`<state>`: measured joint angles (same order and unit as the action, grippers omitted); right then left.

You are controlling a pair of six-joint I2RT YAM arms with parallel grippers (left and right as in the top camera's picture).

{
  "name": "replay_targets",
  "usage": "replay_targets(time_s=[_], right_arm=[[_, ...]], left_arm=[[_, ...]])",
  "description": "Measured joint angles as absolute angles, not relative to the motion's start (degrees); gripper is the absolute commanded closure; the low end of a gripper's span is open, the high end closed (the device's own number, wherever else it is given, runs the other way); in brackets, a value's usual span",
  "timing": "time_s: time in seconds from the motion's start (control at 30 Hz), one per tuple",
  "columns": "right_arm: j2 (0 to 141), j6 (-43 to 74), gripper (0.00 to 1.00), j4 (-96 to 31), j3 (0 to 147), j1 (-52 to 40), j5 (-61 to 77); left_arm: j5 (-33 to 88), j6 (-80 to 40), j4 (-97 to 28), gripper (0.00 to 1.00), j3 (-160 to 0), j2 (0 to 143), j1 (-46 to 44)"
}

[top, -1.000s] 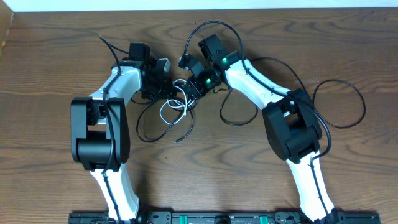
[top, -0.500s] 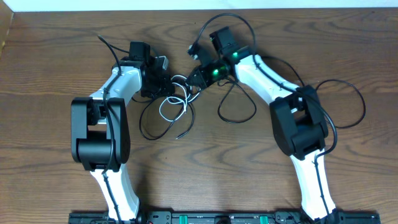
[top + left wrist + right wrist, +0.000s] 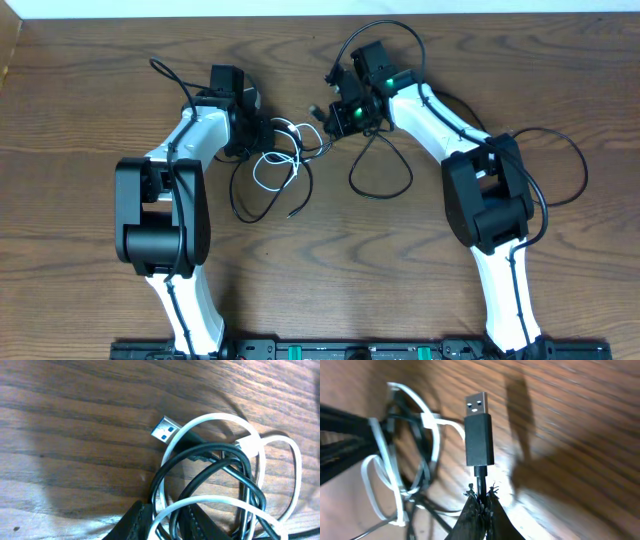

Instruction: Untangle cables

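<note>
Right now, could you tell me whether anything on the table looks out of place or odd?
Yes: the white cable and black cables are wound into one knot on the table by the left fingers. The right fingers pinch a black cable just below its USB plug, and their tips look ragged.

Right gripper (image 3: 481, 505): pinched tight on a black cable (image 3: 480, 476) just below its USB plug (image 3: 479, 430).
Left: white and black cables (image 3: 402, 455) tangled on the table (image 3: 580, 435).

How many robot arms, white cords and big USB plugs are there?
Robot arms: 2
White cords: 1
Big USB plugs: 2
Total: 5
</note>
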<state>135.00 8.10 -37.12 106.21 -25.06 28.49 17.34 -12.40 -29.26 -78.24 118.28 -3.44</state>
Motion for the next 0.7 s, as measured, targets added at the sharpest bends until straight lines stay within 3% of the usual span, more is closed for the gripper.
replay_targets(time_s=[0.7], right_arm=[[132.3, 8.8, 0.99, -37.5, 106.2, -25.3, 20.6]], left_arm=[[19.9, -15.2, -29.2, 0.66, -78.3, 118.2, -0.9]])
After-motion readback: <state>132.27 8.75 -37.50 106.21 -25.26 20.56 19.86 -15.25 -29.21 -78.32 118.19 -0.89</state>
